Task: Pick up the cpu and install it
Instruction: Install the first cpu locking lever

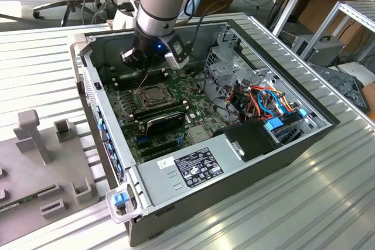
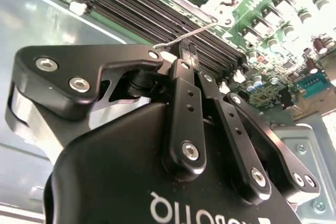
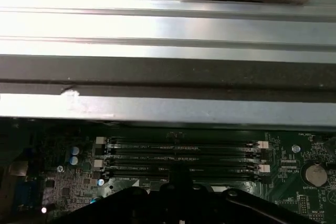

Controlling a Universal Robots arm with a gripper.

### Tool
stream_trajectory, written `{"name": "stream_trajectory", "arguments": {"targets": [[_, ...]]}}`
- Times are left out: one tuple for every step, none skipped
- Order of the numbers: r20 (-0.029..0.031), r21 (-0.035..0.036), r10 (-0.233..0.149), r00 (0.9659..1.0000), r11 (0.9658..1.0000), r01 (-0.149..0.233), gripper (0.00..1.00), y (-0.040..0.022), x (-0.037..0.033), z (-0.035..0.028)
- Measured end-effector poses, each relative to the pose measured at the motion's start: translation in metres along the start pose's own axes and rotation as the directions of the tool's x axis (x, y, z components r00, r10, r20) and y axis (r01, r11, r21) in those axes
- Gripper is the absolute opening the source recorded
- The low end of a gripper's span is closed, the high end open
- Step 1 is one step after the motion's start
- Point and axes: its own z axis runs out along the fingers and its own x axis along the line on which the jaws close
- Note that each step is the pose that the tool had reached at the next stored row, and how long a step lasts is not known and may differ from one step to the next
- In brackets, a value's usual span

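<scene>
At the exterior view's left a grey fixture (image 1: pixel 36 139) sits on the table (image 1: pixel 47 57), right beside the open case (image 1: pixel 88 86). Further right my gripper (image 1: pixel 142 58) hangs inside the case with its fingers drawn narrow. In the second wrist view a thin lever (image 2: pixel 202 28) crosses right at their tips; I cannot tell whether it is pinched or only pressed. The cpu (image 1: pixel 154 93) lies in the socket (image 1: pixel 167 99), just beside my fingertips. I judge this to be latching work: follow the lever's arc, keep off the memory slots (image 2: pixel 152 11), and never load the chip.
</scene>
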Motion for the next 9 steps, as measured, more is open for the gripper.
{"name": "stream_trajectory", "arguments": {"targets": [[0.002, 0.0002, -0.001, 1.0, 1.0, 0.001, 0.11, 0.0001, 0.0036, 0.0], [0.0042, 0.0002, -0.001, 1.0, 1.0, 0.001, 0.11, 0.0002, 0.0076, 0.0], [0.0058, 0.0002, -0.002, 1.0, 1.0, 0.002, 0.11, 0.0002, 0.0097, 0.0], [0.007, 0.0004, -0.002, 1.0, 1.0, 0.002, 0.11, 0.0003, 0.0101, -0.0001], [0.0077, 0.0004, -0.002, 1.0, 1.0, 0.002, 0.11, 0.0005, 0.0101, -0.001], [0.0082, 0.0008, -0.002, 1.0, 1.0, 0.002, 0.11, 0.0008, 0.01, -0.0022], [0.0086, 0.0014, -0.002, 1.0, 1.0, 0.002, 0.11, 0.0014, 0.0101, -0.0048], [0.0093, 0.0025, -0.002, 1.0, 1.0, 0.002, 0.11, 0.0017, 0.0101, -0.0057], [0.0101, 0.0039, -0.002, 0.9999, 1.0, 0.002, 0.11, 0.0016, 0.0101, -0.0056]]}}
